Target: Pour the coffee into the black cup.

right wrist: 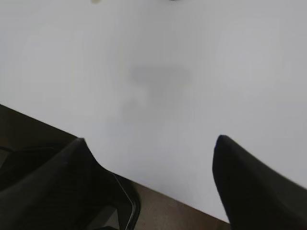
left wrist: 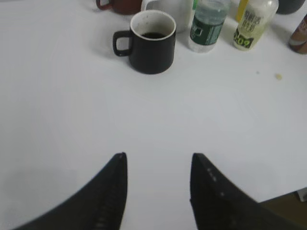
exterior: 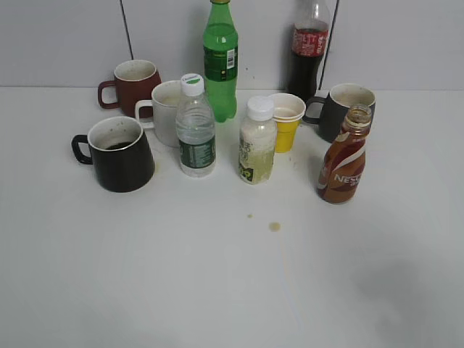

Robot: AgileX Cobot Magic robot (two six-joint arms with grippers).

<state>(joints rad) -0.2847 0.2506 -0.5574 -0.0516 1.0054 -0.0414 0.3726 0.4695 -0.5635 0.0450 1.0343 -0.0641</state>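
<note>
The black cup (exterior: 119, 154) stands at the left of the white table with dark liquid in it; it also shows in the left wrist view (left wrist: 152, 40). The brown coffee bottle (exterior: 344, 158) stands uncapped at the right, its edge in the left wrist view (left wrist: 299, 37). Neither gripper shows in the exterior view. My left gripper (left wrist: 158, 158) is open and empty over bare table, well in front of the black cup. My right gripper (right wrist: 149, 141) is open and empty over the table's front edge.
Behind stand a maroon mug (exterior: 133, 85), a white mug (exterior: 165, 110), a water bottle (exterior: 195, 129), a green soda bottle (exterior: 220, 58), a pale drink bottle (exterior: 257, 143), a yellow paper cup (exterior: 286, 121), a cola bottle (exterior: 308, 47) and a dark grey mug (exterior: 341, 109). Coffee drops (exterior: 274, 226) lie mid-table.
</note>
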